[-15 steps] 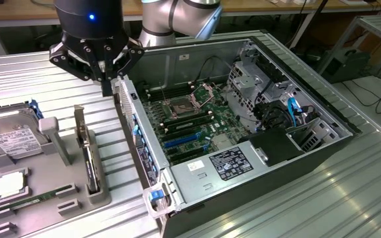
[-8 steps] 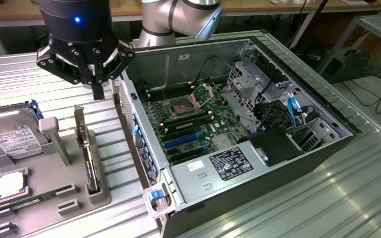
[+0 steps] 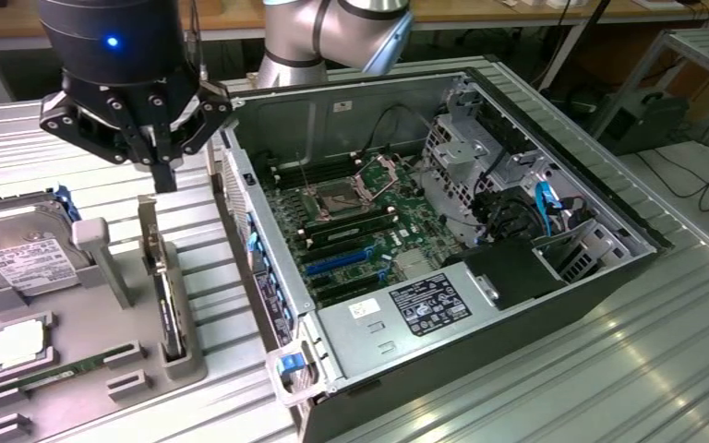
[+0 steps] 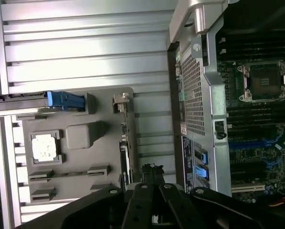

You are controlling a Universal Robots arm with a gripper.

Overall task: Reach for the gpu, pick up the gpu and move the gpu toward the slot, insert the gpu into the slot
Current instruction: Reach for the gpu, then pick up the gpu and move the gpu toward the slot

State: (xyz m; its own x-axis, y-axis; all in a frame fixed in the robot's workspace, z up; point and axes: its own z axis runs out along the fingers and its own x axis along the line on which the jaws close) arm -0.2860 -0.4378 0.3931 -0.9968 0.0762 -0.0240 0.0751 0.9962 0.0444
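the gripper is seen clenched shut, fingers pressed together with nothing grasped, and is held just above the gpu, which is stood on edge in the grey holder beside the opened computer case.

Open computer case beside grey tray; hard drive, memory stick on it.

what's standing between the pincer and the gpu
Nothing visible. The black pincer, shut, hangs above the thin dark circuit card with a silver bracket, which stands on edge in the grey moulded tray. There is only open air between them.
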